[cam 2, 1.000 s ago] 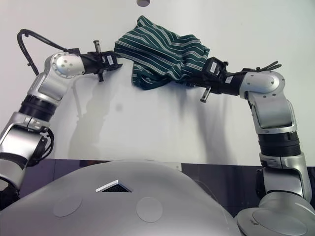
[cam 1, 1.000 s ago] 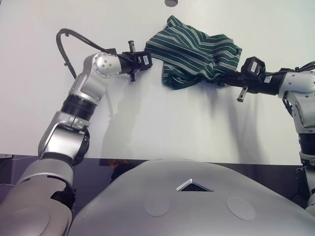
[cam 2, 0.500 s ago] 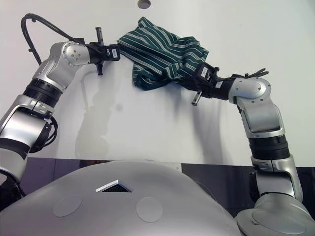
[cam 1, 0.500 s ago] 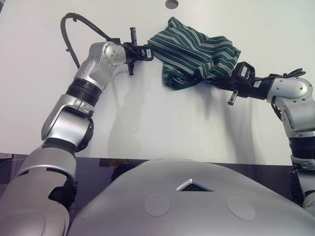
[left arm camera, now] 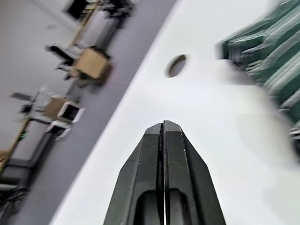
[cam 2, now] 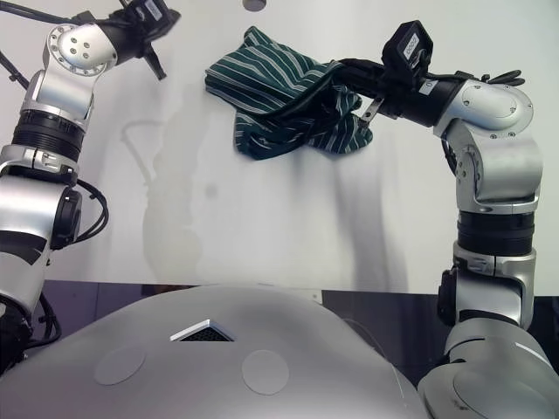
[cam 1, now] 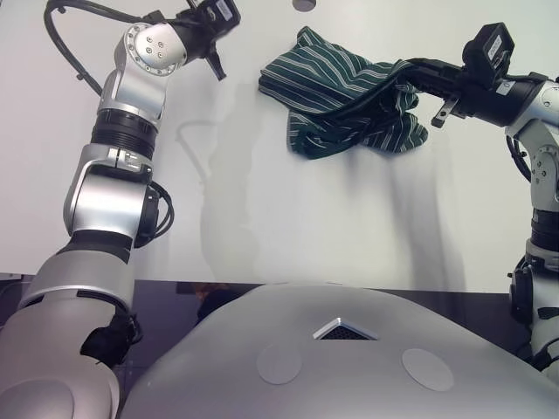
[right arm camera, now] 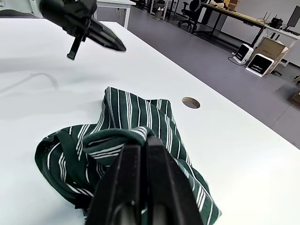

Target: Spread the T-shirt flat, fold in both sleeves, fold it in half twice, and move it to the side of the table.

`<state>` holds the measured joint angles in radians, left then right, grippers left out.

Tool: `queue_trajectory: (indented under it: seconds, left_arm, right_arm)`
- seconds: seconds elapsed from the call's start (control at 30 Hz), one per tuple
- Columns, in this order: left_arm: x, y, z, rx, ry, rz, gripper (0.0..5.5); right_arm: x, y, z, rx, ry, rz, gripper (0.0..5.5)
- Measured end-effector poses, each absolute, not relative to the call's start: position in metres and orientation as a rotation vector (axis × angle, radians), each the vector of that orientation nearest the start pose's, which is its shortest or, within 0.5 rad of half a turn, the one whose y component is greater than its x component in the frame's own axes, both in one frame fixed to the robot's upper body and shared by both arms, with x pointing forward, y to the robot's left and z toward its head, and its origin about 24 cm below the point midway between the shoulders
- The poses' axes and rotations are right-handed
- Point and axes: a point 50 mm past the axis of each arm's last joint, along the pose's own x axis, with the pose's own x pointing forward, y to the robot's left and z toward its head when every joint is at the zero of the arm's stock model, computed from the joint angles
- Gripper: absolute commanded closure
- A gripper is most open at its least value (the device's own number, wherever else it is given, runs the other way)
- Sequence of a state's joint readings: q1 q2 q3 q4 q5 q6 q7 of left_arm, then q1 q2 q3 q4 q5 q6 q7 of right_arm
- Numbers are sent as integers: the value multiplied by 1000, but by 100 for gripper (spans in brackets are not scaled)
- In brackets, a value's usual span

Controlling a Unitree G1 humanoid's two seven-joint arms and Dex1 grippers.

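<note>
The dark green T-shirt [cam 1: 336, 100] with white stripes lies bunched on the far middle of the white table [cam 1: 288, 218]. My right gripper [cam 2: 348, 68] hangs above the shirt's right side, shut on a fold of the fabric. That fold stretches up as a taut dark band from the heap. In the right wrist view the fingers [right arm camera: 129, 164] pinch the striped cloth [right arm camera: 126, 122]. My left gripper [left arm camera: 164, 125] is raised over the table left of the shirt, shut with nothing in it and apart from the cloth. It also shows as a dark wedge in the right wrist view [right arm camera: 110, 41].
A small round hole [cam 1: 304, 4] sits in the table just beyond the shirt. Bare table stretches left, right and in front of the heap down to the near edge [cam 1: 262, 278]. Past the far edge are desks, chairs and boxes [right arm camera: 267, 51].
My left gripper has drawn away from the shirt's left edge and risen up and leftward. My right gripper has lifted from the shirt's near right side, pulling a fold up with it.
</note>
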<state>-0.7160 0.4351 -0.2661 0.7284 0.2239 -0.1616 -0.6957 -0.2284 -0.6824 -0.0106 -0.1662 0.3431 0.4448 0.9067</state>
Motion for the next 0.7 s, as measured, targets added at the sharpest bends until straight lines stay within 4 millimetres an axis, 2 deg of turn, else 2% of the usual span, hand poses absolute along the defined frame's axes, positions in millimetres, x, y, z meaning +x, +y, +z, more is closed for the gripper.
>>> queue_trajectory:
  seconds: [0.13,0.27,0.43,0.6,0.7]
  left_arm:
    - [337,152,66,769,229,-1017,433]
    - [318,129,42,774,298,-1149,433]
    - [329,114,41,954,253,-1064,433]
    - [339,108,43,1083,267,-1031,433]
    - [343,104,41,1080,263,-996,493]
  right_arm:
    - [266,-205,125,-305,227,931,550]
    - [266,-205,125,-301,226,934,550]
    - [265,-202,123,-292,227,945,550]
    - [264,-200,122,-285,230,950,550]
    - [264,-196,120,-273,226,954,550]
